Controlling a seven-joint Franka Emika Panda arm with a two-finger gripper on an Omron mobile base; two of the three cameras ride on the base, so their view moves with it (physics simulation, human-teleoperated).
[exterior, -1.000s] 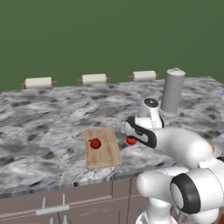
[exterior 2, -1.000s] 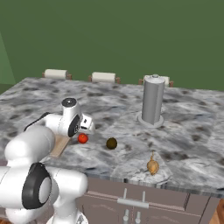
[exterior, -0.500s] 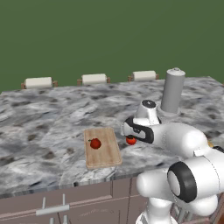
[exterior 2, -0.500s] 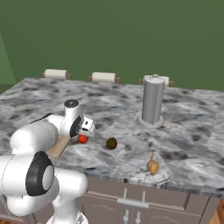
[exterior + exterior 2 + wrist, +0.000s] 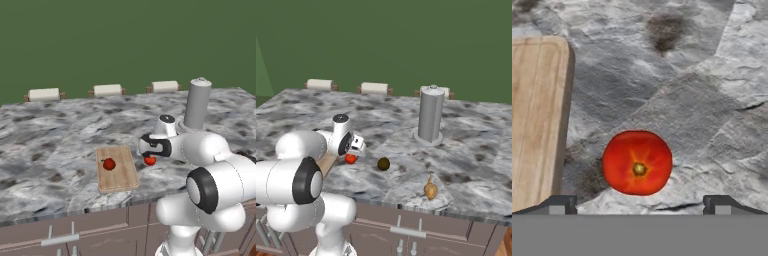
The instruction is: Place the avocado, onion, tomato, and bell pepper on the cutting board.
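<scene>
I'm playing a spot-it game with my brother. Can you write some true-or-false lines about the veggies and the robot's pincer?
1. One red vegetable already lies on the cutting board. True: a small red one sits on the wood.
2. The avocado is on the board. False: it lies on the grey counter, off the board.
3. The pincer is squeezing the red round vegetable. False: its jaws stand wide open and that vegetable lies on the counter beside the board.
4. The onion sits near the counter's front edge. True.
5. The tall grey canister has tipped over. False: it stands upright.
</scene>
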